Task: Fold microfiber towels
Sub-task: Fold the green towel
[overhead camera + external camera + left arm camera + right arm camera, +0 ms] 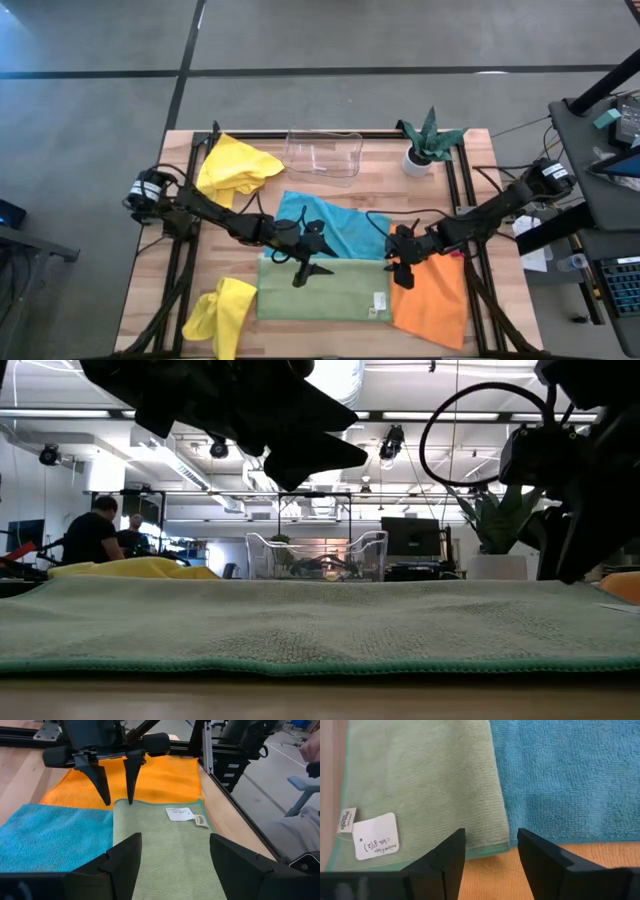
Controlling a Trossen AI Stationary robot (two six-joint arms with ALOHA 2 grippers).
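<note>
A sage green towel (322,290) lies flat near the table's front, with a white label (180,813) near its right edge. A turquoise towel (335,225) lies flat behind it and an orange towel (432,300) to its right. One yellow towel (235,165) lies bunched at the far left, another (220,315) at the near left. My left gripper (310,272) hangs open above the green towel, clear of it. My right gripper (400,272) is open, its fingers slanting down over the green towel's far right corner (500,840). My right gripper's open fingers (106,795) stand on either side of the green towel's far right corner (120,804), slanting down from the table's right. I cannot tell whether the tips touch the cloth. The towel lies flat.
A clear plastic tray (323,152) and a small potted plant (428,142) stand at the table's far edge. Black frame rails (462,200) run along both sides of the table. People sit in the room beyond the table (95,535).
</note>
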